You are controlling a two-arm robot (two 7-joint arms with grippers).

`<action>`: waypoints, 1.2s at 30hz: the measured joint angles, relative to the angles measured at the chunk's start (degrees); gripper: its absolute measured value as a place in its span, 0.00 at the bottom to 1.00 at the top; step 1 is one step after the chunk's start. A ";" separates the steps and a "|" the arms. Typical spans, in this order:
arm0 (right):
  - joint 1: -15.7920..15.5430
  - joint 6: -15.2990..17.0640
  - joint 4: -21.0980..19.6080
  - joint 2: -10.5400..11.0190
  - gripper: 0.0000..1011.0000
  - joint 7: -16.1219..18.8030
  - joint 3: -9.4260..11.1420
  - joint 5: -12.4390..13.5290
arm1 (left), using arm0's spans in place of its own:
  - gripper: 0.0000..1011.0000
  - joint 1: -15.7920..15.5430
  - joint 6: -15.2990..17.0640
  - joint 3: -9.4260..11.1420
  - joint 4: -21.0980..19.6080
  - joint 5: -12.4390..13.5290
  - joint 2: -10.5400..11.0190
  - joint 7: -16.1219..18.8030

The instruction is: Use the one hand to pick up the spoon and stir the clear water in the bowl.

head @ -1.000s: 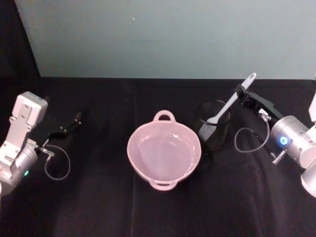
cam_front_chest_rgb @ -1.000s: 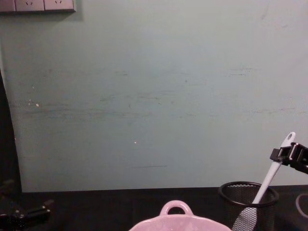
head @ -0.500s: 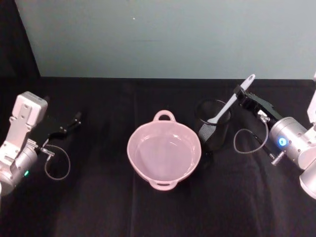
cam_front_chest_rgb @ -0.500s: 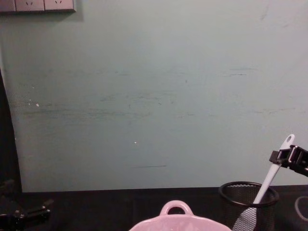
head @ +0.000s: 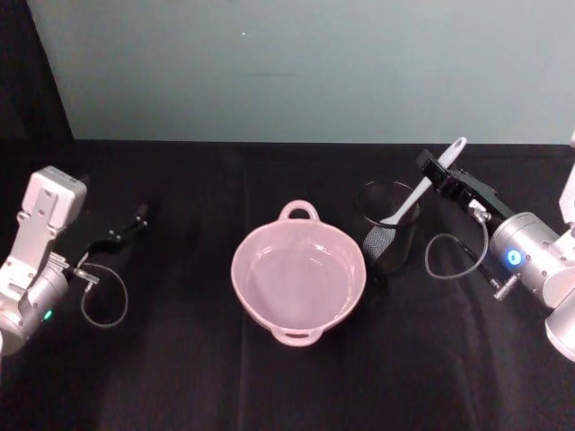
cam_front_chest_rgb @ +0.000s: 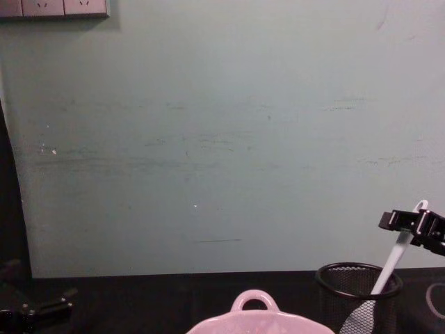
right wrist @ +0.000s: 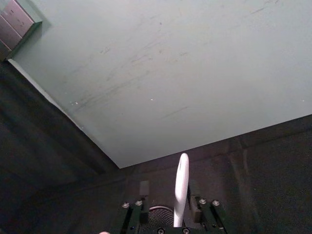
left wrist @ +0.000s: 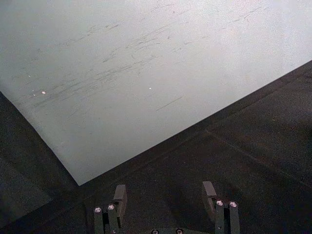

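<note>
Right gripper point(head: 433, 168) at the spoon point(head: 422, 187)

Fingers astride the handle (grip uncertain), head down in the mesh cup point(head: 387, 235) at the bowl's point(head: 299, 274) 3 o'clock; left gripper point(head: 135, 218) parked open.

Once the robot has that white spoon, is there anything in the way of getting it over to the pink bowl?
The spoon stands inside the black mesh cup, so the cup's wall lies between it and the bowl. The right gripper, at the handle, would probably lift it over the cup's rim first. Between cup and bowl, nothing visible.
</note>
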 joint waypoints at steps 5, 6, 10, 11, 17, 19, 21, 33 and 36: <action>-0.01 0.03 -0.03 -0.01 0.62 0.01 0.02 -0.03 | 1.00 0.00 0.00 0.00 0.00 0.00 0.00 0.00; -0.01 0.04 -0.03 -0.01 0.65 0.01 0.03 -0.03 | 1.00 0.00 0.00 0.00 0.00 0.00 0.00 0.00; -0.01 0.05 -0.05 -0.01 0.78 0.02 0.03 -0.05 | 1.00 0.00 0.00 0.00 0.00 0.00 0.00 0.00; -0.03 0.04 -0.08 0.01 0.81 0.02 0.02 -0.05 | 1.00 0.00 0.00 0.00 0.00 0.00 0.00 0.00; -1.65 0.02 -1.96 1.20 0.95 -0.87 -0.19 -0.33 | 1.00 0.00 0.00 0.00 0.00 0.00 0.00 0.00; -2.78 -0.10 -3.44 1.94 0.99 -1.43 -0.21 -0.79 | 1.00 0.00 0.00 0.00 0.00 0.00 0.00 0.00; -4.03 -0.34 -4.97 2.90 0.99 -2.01 -0.23 -1.69 | 1.00 0.00 0.00 0.00 0.00 0.00 0.00 0.00; -10.79 -5.15 -10.38 7.41 0.99 -5.96 1.09 -12.16 | 1.00 0.00 0.00 0.00 0.00 0.00 0.00 0.00; -11.85 -7.98 -8.84 7.82 0.99 -7.62 1.24 -16.55 | 1.00 0.00 0.00 0.00 0.00 0.00 0.00 0.00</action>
